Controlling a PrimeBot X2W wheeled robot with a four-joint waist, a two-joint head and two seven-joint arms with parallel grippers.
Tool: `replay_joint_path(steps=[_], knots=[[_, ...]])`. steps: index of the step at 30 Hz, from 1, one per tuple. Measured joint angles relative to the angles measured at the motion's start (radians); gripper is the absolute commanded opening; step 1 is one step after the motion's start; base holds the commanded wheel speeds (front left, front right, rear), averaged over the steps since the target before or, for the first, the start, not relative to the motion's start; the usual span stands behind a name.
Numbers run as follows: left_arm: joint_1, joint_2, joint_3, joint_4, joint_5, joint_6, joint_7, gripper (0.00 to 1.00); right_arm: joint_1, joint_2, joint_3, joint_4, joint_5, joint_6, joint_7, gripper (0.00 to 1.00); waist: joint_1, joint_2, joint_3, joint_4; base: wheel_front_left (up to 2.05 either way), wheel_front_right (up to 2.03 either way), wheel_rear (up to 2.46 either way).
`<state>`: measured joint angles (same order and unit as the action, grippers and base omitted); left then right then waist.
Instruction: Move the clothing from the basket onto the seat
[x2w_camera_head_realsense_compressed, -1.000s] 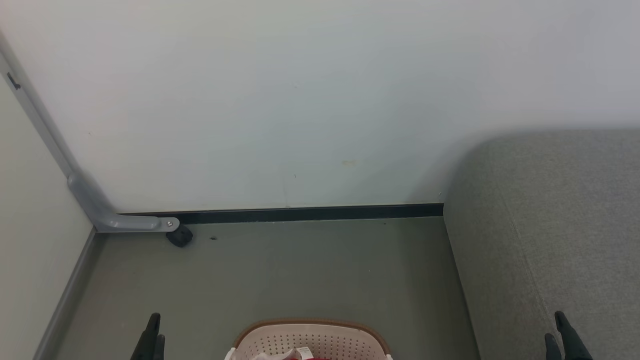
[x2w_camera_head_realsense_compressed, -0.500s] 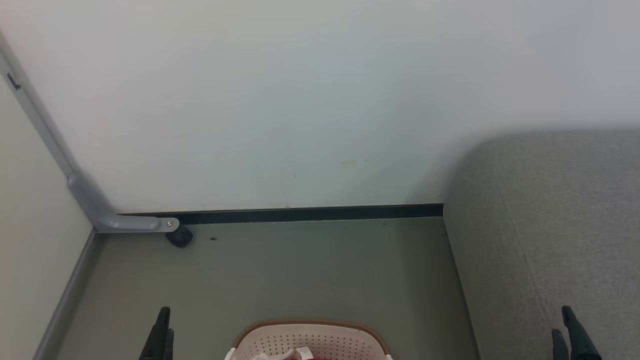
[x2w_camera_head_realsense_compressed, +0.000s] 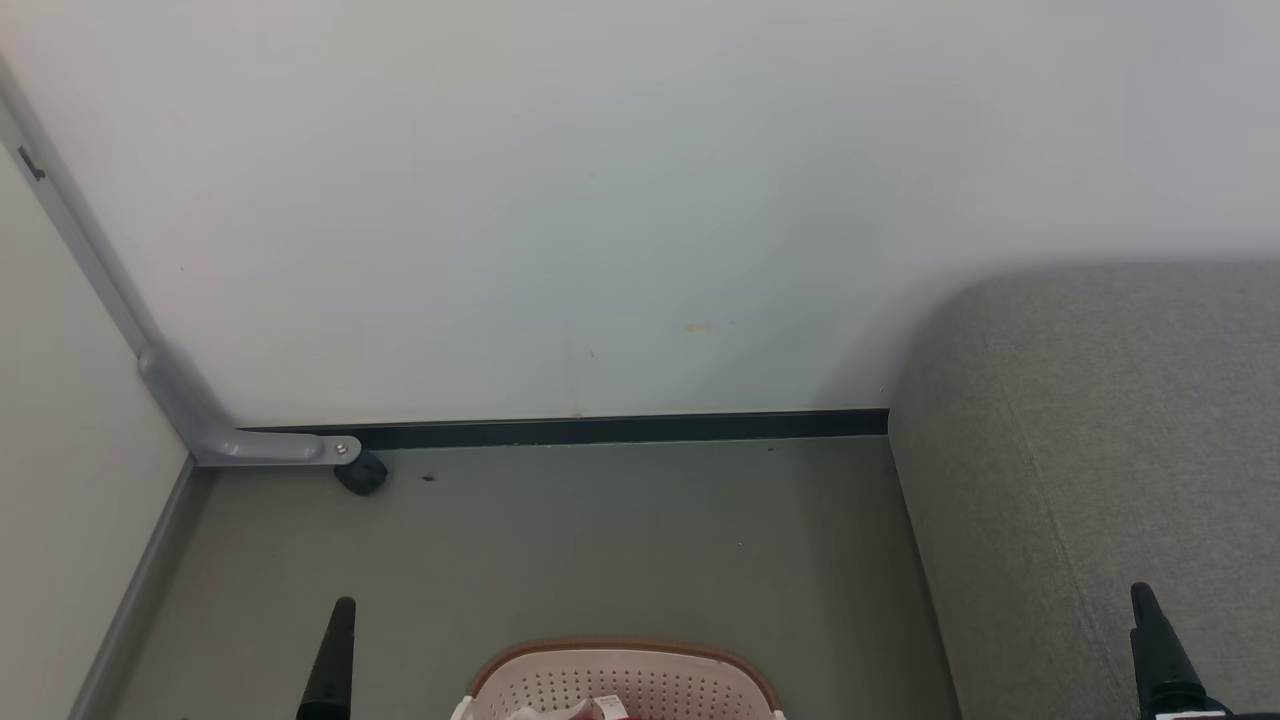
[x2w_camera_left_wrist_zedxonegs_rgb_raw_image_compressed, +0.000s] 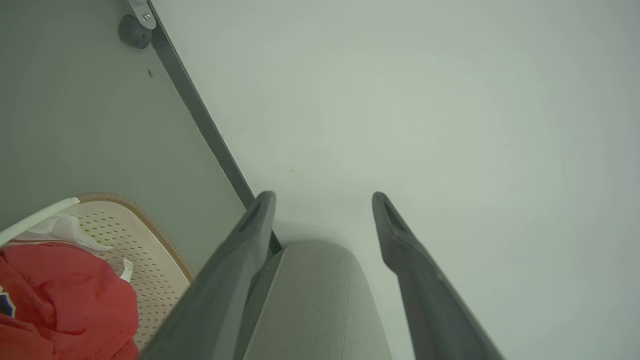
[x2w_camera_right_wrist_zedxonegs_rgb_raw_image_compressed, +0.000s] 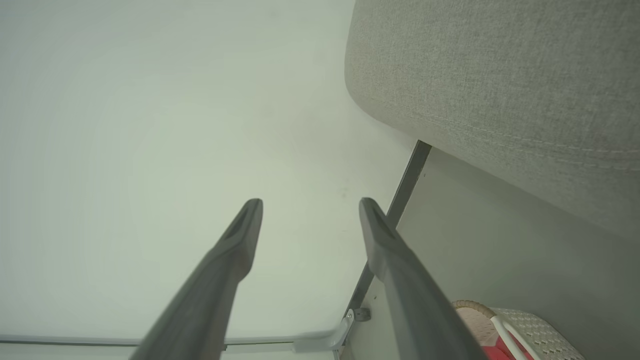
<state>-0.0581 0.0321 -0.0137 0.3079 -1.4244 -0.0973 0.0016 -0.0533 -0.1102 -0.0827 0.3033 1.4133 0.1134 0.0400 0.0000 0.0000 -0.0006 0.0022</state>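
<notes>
The cream basket (x2w_camera_head_realsense_compressed: 620, 672) with its brown rim stands on the floor at the bottom centre of the head view, a scrap of the clothing (x2w_camera_head_realsense_compressed: 562, 714) showing inside. In the left wrist view the red clothing (x2w_camera_left_wrist_zedxonegs_rgb_raw_image_compressed: 65, 295) lies heaped in the basket (x2w_camera_left_wrist_zedxonegs_rgb_raw_image_compressed: 125, 225). The grey seat (x2w_camera_head_realsense_compressed: 1100, 450) rises at the right. My left gripper (x2w_camera_head_realsense_compressed: 343, 606) hangs left of the basket, open and holding nothing (x2w_camera_left_wrist_zedxonegs_rgb_raw_image_compressed: 322, 197). Over the seat's front part my right gripper (x2w_camera_head_realsense_compressed: 1142, 592) is also open with nothing in it (x2w_camera_right_wrist_zedxonegs_rgb_raw_image_compressed: 310, 204); the seat (x2w_camera_right_wrist_zedxonegs_rgb_raw_image_compressed: 500, 75) and the basket (x2w_camera_right_wrist_zedxonegs_rgb_raw_image_compressed: 530, 330) lie to its right in that view.
A pale wall with a black baseboard (x2w_camera_head_realsense_compressed: 620, 428) closes off the back. At the far left a grey metal leg ends in a black caster (x2w_camera_head_realsense_compressed: 360, 472), beside a light side panel (x2w_camera_head_realsense_compressed: 60, 520). Grey floor (x2w_camera_head_realsense_compressed: 620, 540) stretches between basket and wall.
Both grippers have risen in the head view; the left one has also drifted right, toward the basket. Basket, clothing and seat have stayed put.
</notes>
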Motion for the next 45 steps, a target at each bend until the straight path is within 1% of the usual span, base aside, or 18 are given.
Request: replay_joint_path(steps=[5, 9, 16, 18, 20, 23, 26, 27, 31, 34, 35, 45], knots=[[-0.003, 0.011, -0.027, -0.008, 0.119, 0.033, -0.016, 1.0, -0.003, -0.036, 0.032, -0.001, -0.102, 0.0, -0.036, 1.0, 0.0, 0.0, -0.002, 0.001, 0.0, 0.0, 0.0], [-0.01, 0.031, -0.063, -0.016, 0.214, 0.061, -0.032, 1.0, -0.012, -0.068, 0.067, -0.001, -0.196, -0.001, -0.059, 1.0, 0.0, 0.0, -0.004, 0.001, 0.0, 0.0, 0.0], [-0.02, 0.059, -0.129, -0.016, 0.366, 0.081, -0.057, 1.0, -0.02, -0.102, 0.122, -0.001, -0.334, -0.018, -0.087, 1.0, 0.0, 0.0, -0.01, 0.001, 0.0, 0.0, 0.0], [-0.02, 0.063, -0.142, -0.013, 0.405, 0.09, -0.067, 1.0, -0.02, -0.11, 0.137, -0.001, -0.368, -0.019, -0.095, 1.0, 0.0, 0.0, -0.012, 0.001, 0.0, 0.0, 0.0], [-0.02, 0.064, -0.156, -0.003, 0.449, 0.095, -0.071, 1.0, -0.02, -0.116, 0.151, 0.001, -0.402, -0.027, -0.104, 1.0, 0.0, 0.0, -0.015, 0.001, 0.0, 0.0, 0.0], [-0.02, 0.067, -0.165, 0.002, 0.501, 0.108, -0.083, 1.0, -0.02, -0.125, 0.172, 0.001, -0.447, -0.035, -0.115, 1.0, 0.0, 0.0, -0.02, 0.002, 0.0, 0.0, 0.0], [-0.02, 0.068, -0.172, 0.01, 0.544, 0.116, -0.093, 1.0, -0.02, -0.132, 0.19, 0.002, -0.489, -0.036, -0.126, 1.0, 0.0, 0.0, -0.024, 0.002, 0.0, 0.0, 0.0], [-0.02, 0.069, -0.179, 0.016, 0.579, 0.12, -0.102, 1.0, -0.019, -0.135, 0.202, 0.002, -0.516, -0.045, -0.135, 1.0, 0.0, 0.0, -0.026, 0.002, 0.0, 0.0, 0.0], [-0.02, 0.067, -0.183, 0.034, 0.64, 0.132, -0.113, 1.0, -0.018, -0.147, 0.221, 0.008, -0.564, -0.054, -0.149, 1.0, 0.0, 0.0, -0.031, 0.004, 0.0, 0.0, 0.0], [-0.019, 0.056, -0.168, 0.049, 0.695, 0.135, -0.128, 1.0, -0.017, -0.155, 0.233, 0.017, -0.605, -0.061, -0.158, 1.0, 0.0, 0.0, -0.034, 0.006, 0.0, 0.0, 0.0], [-0.019, 0.056, -0.168, 0.049, 0.695, 0.135, -0.128, 1.0, -0.017, -0.155, 0.233, 0.017, -0.605, -0.061, -0.158, 1.0, 0.0, 0.0, -0.034, 0.006, 0.0, 0.0, 0.0], [-0.018, 0.033, -0.137, 0.078, 0.867, 0.16, -0.163, 1.0, -0.017, -0.182, 0.273, 0.031, -0.724, -0.079, -0.2, 1.0, 0.0, 0.0, -0.041, 0.011, 0.0, 0.0, 0.0]])
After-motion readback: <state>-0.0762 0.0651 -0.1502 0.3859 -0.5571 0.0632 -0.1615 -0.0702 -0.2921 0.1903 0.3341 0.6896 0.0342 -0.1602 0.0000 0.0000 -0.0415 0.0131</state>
